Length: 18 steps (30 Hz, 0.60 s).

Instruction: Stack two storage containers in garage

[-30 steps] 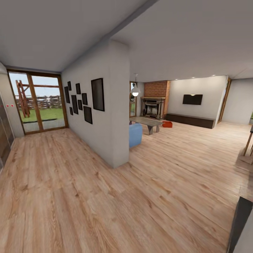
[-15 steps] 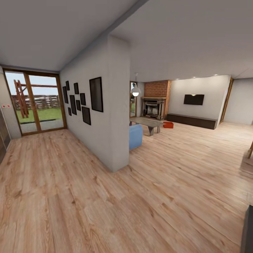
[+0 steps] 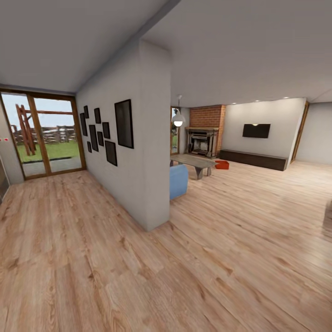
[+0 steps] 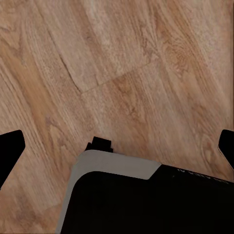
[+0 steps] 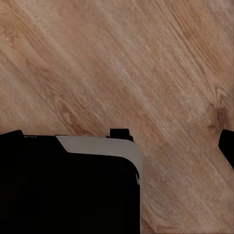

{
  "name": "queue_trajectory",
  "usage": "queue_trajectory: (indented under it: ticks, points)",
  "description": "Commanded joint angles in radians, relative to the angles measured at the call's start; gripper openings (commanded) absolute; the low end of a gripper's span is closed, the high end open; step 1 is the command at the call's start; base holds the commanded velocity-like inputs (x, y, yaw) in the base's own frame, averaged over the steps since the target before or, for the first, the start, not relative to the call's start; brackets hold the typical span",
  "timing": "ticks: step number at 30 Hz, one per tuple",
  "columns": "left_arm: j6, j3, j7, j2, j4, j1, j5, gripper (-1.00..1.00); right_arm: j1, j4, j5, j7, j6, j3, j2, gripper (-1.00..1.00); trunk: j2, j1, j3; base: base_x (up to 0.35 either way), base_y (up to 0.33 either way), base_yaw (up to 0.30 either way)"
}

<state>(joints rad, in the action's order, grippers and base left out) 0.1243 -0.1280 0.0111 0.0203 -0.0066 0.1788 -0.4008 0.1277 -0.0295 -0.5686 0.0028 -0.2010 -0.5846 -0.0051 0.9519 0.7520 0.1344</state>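
A white partition wall [image 3: 147, 152] stands at 12 o'clock; one storage container [image 3: 222, 164] lies far off at 1 o'clock beside the low table [image 3: 193, 161] — my left fingers [image 4: 117, 148] and right fingers [image 5: 117, 144] spread wide over plank floor [image 4: 122, 63], holding nothing.

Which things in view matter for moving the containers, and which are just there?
For the job:
- orange-red storage container on the floor beside the low table
- living room floor leading to it

Just there:
- brick fireplace
- low table
- blue seat
- wall frames
- glass doors
- dark cabinet
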Motion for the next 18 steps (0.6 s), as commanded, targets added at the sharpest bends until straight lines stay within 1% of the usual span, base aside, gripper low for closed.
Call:
queue_trajectory:
  ticks: [1,15,18]
  points:
    - [0.003,-0.008,0.001,0.0,0.0,0.001,-0.007,1.0,0.001,-0.003,-0.007,0.0,-0.005,-0.008,0.0,1.0,0.001,0.001,0.001,0.322,0.0,0.0]
    - [0.003,-0.008,0.001,0.0,0.0,0.001,-0.007,1.0,0.001,-0.003,-0.007,0.0,-0.005,-0.008,0.0,1.0,0.001,0.001,0.001,0.322,0.0,0.0]
    - [0.003,-0.008,0.001,0.0,0.0,0.001,-0.007,1.0,0.001,-0.003,-0.005,0.0,-0.005,-0.009,0.0,1.0,0.001,0.001,0.001,0.322,0.0,-0.099]
